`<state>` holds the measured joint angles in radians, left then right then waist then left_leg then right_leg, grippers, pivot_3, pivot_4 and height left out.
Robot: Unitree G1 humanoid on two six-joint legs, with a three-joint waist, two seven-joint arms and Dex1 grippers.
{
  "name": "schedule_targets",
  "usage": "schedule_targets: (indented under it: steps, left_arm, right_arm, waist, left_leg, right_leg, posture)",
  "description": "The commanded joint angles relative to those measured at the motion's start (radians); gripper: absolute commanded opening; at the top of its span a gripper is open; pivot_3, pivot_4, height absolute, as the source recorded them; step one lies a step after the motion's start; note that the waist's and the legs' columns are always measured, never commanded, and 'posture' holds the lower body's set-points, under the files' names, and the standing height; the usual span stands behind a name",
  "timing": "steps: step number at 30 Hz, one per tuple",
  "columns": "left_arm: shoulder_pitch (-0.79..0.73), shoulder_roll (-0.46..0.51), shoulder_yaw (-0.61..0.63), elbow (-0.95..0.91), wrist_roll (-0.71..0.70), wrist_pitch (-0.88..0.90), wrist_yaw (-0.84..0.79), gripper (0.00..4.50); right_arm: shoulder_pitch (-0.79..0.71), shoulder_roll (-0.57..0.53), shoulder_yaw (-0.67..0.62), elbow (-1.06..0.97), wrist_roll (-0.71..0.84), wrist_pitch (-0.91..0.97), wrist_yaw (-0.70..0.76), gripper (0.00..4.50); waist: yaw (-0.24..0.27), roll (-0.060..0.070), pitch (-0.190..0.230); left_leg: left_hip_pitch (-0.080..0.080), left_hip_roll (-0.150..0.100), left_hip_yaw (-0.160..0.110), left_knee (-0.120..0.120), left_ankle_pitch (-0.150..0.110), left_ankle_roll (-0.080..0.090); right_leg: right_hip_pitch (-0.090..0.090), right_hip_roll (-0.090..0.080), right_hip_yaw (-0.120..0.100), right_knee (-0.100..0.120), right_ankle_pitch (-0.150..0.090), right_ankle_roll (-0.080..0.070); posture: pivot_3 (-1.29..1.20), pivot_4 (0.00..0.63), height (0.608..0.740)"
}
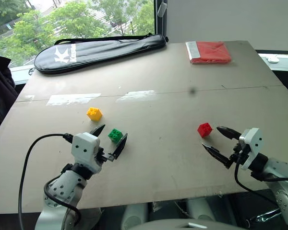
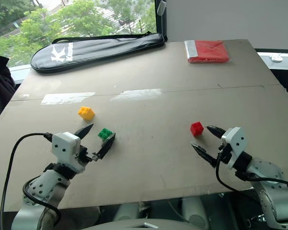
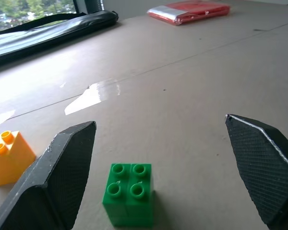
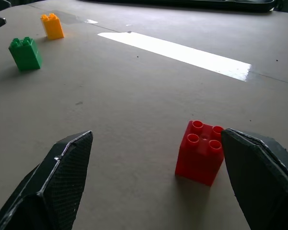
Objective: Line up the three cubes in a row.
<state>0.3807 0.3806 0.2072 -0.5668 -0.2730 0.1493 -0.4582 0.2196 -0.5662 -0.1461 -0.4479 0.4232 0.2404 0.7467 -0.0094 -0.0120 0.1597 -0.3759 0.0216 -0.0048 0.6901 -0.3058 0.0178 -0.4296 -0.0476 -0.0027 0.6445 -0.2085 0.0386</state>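
Three studded cubes stand apart on the brown table (image 1: 163, 91). The yellow cube (image 1: 94, 113) is at the left, and the green cube (image 1: 115, 135) sits just right of it and nearer me. Far to the right stands the red cube (image 1: 204, 129). My left gripper (image 1: 109, 139) is open, its fingers flanking the green cube (image 3: 128, 193) without touching it. My right gripper (image 1: 220, 141) is also open, just near-right of the red cube (image 4: 200, 152), which stands close by one finger (image 4: 261, 177). The right wrist view also catches the green cube (image 4: 25, 53) and yellow cube (image 4: 53, 25).
A black racket bag (image 1: 101, 50) lies along the far left edge by the window. A flat red folded packet (image 1: 209, 51) rests at the far right. The table's front edge runs just below both grippers.
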Motion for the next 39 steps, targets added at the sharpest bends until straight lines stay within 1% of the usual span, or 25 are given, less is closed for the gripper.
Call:
schedule_targets:
  steps: [1,4,10,15,18,19,21,24,25,29,32,33,35,39]
  left_arm:
    - [-0.002,0.009,0.038,0.036,0.005,-0.048,-0.007,4.43]
    - [-0.021,0.023,0.029,0.087,0.002,-0.045,-0.024,4.43]
    - [-0.087,0.060,-0.030,0.194,0.001,-0.029,-0.095,4.43]
    - [-0.178,0.068,-0.055,0.294,0.000,-0.003,-0.106,4.43]
    - [-0.207,0.070,-0.062,0.325,-0.004,-0.007,-0.122,4.43]
    - [-0.212,0.071,-0.060,0.333,-0.006,-0.007,-0.126,3.88]
    - [-0.217,0.078,-0.059,0.341,-0.020,0.001,-0.147,3.09]
    - [-0.235,0.104,-0.068,0.326,-0.055,0.023,-0.214,1.63]
    - [-0.257,0.118,-0.082,0.319,-0.064,0.039,-0.241,1.26]
    - [-0.350,0.169,-0.155,0.321,-0.069,0.074,-0.343,1.31]
    - [-0.531,0.171,-0.277,0.412,-0.041,0.069,-0.471,1.31]
    - [-0.591,0.162,-0.325,0.454,-0.024,0.058,-0.517,1.31]
    - [-0.724,0.113,-0.440,0.566,0.028,0.031,-0.593,1.31]
    - [-0.866,0.024,-0.538,0.716,0.062,0.010,-0.666,1.31]
  right_arm:
    - [0.023,-0.045,-0.005,0.011,-0.002,-0.091,0.110,4.38]
    - [0.030,-0.061,0.000,0.017,0.027,-0.122,0.177,4.38]
    - [0.029,-0.056,-0.010,0.032,0.074,-0.165,0.250,4.38]
    - [0.035,-0.047,-0.005,0.028,0.097,-0.182,0.272,4.38]
    - [0.042,-0.040,-0.010,0.029,0.104,-0.192,0.273,4.38]
    - [0.046,-0.038,-0.013,0.030,0.106,-0.197,0.274,4.50]
    - [0.058,-0.034,-0.019,0.032,0.106,-0.207,0.271,4.50]
    - [0.073,-0.028,-0.026,0.037,0.098,-0.224,0.262,4.50]
    - [0.076,-0.027,-0.028,0.040,0.099,-0.229,0.262,4.50]
    - [0.075,-0.024,-0.035,0.062,0.100,-0.248,0.264,4.50]
    - [0.066,-0.022,-0.051,0.097,0.107,-0.259,0.267,4.50]
    - [0.067,-0.021,-0.059,0.112,0.108,-0.265,0.271,4.50]
    - [0.069,-0.020,-0.075,0.149,0.098,-0.288,0.274,4.50]
    - [0.071,-0.019,-0.094,0.184,0.089,-0.309,0.267,4.50]
  waist:
    - [0.002,0.000,0.000]
    - [0.004,0.000,0.000]
    - [0.004,-0.001,0.000]
    - [0.005,-0.001,0.000]
    - [0.005,-0.001,0.000]
    - [0.004,-0.001,0.000]
    - [0.004,-0.001,0.000]
    - [0.004,-0.001,0.000]
    - [0.005,-0.001,0.000]
    - [0.020,-0.001,0.000]
    - [0.024,-0.001,0.000]
    - [0.032,-0.001,0.000]
    - [0.031,0.001,-0.001]
    - [0.019,0.001,-0.001]
  left_leg:
    - [0.000,0.000,0.000,0.000,0.000,0.000]
    - [0.000,0.000,-0.001,0.000,0.000,0.000]
    - [0.001,0.000,0.000,0.001,0.000,0.000]
    - [0.001,0.000,-0.001,0.001,0.000,0.000]
    - [0.001,0.000,-0.001,0.001,0.000,0.000]
    - [0.001,0.000,0.000,0.001,0.000,0.000]
    - [0.001,0.000,0.000,0.001,0.000,0.000]
    - [0.001,0.000,-0.001,0.001,0.000,0.000]
    - [0.001,0.000,-0.001,0.001,0.000,0.000]
    - [0.001,0.000,0.000,0.002,0.000,0.000]
    - [0.001,0.000,0.000,0.002,0.000,0.000]
    - [0.001,0.000,0.000,0.003,0.000,0.000]
    - [-0.002,-0.001,-0.004,0.008,0.000,0.000]
    - [-0.003,-0.003,-0.003,0.011,0.000,0.000]
  right_leg:
    - [0.000,0.000,0.000,0.000,0.000,0.000]
    - [0.000,0.000,-0.001,0.000,0.000,0.000]
    - [0.001,0.000,0.000,0.000,-0.001,0.002]
    - [0.001,0.000,-0.001,0.001,0.000,0.000]
    - [0.001,0.000,-0.001,0.001,0.001,0.000]
    - [0.001,0.000,0.000,0.001,0.002,0.000]
    - [0.001,0.000,0.000,0.001,0.003,0.002]
    - [0.001,0.000,-0.001,0.001,0.003,0.002]
    - [0.001,0.000,-0.001,0.001,0.003,0.002]
    - [0.001,0.000,-0.001,0.002,0.000,0.000]
    - [0.001,0.000,0.000,0.002,0.001,0.000]
    - [0.001,0.000,0.000,0.002,0.001,-0.001]
    - [0.001,0.002,-0.001,0.003,0.001,-0.001]
    - [0.004,0.001,0.002,0.003,0.003,0.001]
  posture:
    - [0.00,0.150,0.707]
    - [0.00,0.150,0.707]
    - [0.00,0.150,0.707]
    - [0.00,0.150,0.707]
    - [0.00,0.150,0.707]
    - [0.00,0.150,0.707]
    - [0.00,0.150,0.707]
    - [0.00,0.150,0.707]
    - [0.00,0.150,0.707]
    - [0.00,0.150,0.707]
    - [0.00,0.150,0.707]
    - [0.00,0.150,0.707]
    - [0.00,0.150,0.707]
    - [0.00,0.150,0.707]
